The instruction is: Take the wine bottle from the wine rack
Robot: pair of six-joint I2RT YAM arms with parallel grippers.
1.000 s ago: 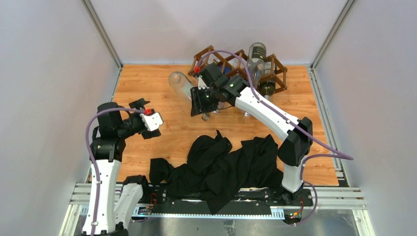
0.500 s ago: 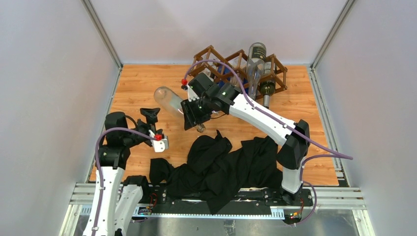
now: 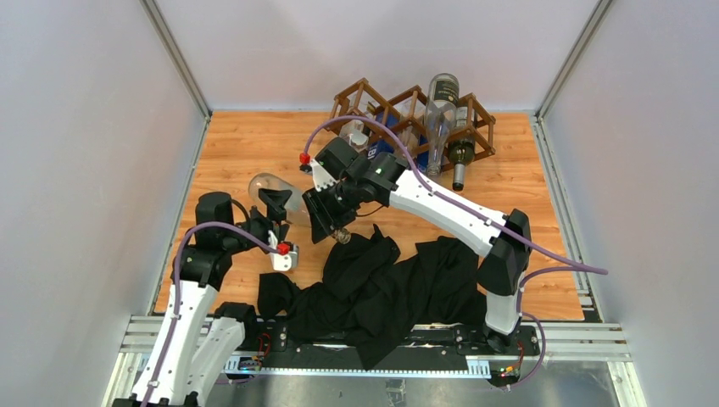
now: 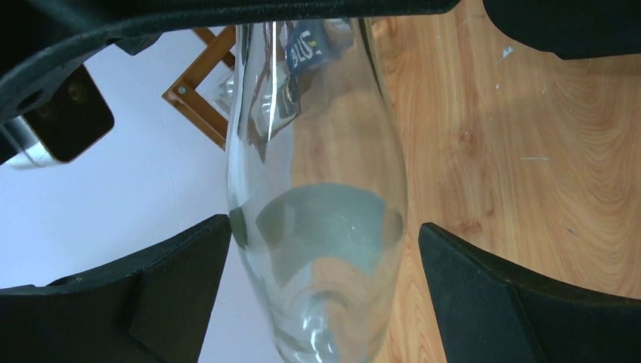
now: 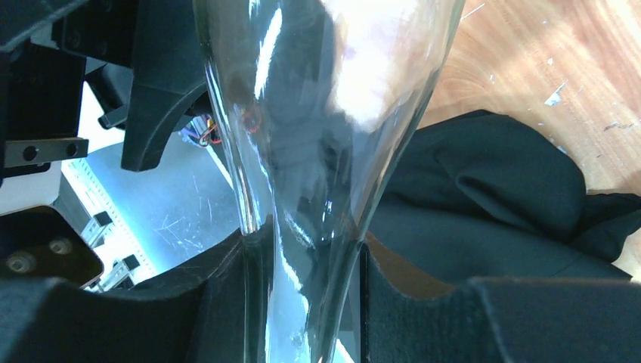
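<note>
A clear glass wine bottle (image 4: 317,227) is seen at the centre of the frame, flanked by the spread black fingers (image 4: 151,302) of the left gripper (image 4: 323,231). A corner of the wine rack (image 4: 181,92) is shown at upper left, and the wooden table (image 4: 529,166) on the right.

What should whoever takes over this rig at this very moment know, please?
Right gripper: shut on the neck of the clear glass wine bottle.
Left gripper: open, fingers either side of the bottle's wide end, not touching.
Bottle: out of the dark brown wooden lattice wine rack, held over the table beside the crumpled black cloth.
Done: removal from the rack.
Left: probably close the left gripper for a handover, or set the bottle down.
</note>
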